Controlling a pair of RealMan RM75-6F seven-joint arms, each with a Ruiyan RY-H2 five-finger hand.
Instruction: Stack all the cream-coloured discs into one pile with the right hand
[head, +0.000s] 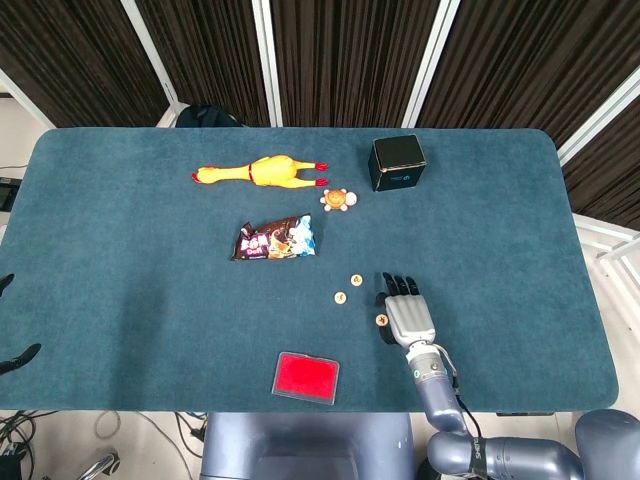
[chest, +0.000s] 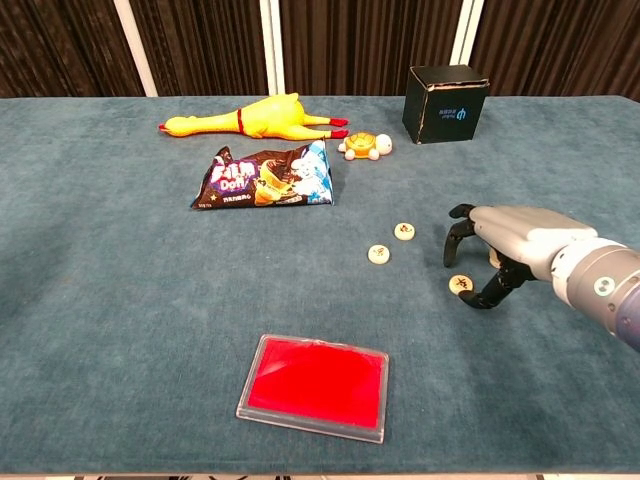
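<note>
Three cream discs with red marks lie on the blue cloth: one (chest: 404, 231) (head: 356, 279), one (chest: 379, 254) (head: 340, 297) and a nearer one (chest: 461, 284) (head: 381, 319). My right hand (chest: 505, 247) (head: 406, 314) arches palm down just right of the nearest disc. Its fingertips hang above the disc's far side and its thumb reaches down at the near right; touch is unclear. Another disc seen earlier is hidden under the hand. Only dark fingertips of my left hand (head: 20, 357) show, spread apart at the table's left edge, holding nothing.
A red flat case (chest: 314, 386) lies at the front. A snack bag (chest: 266, 178), a yellow rubber chicken (chest: 250, 117), a small toy turtle (chest: 364, 146) and a black box (chest: 445, 103) sit further back.
</note>
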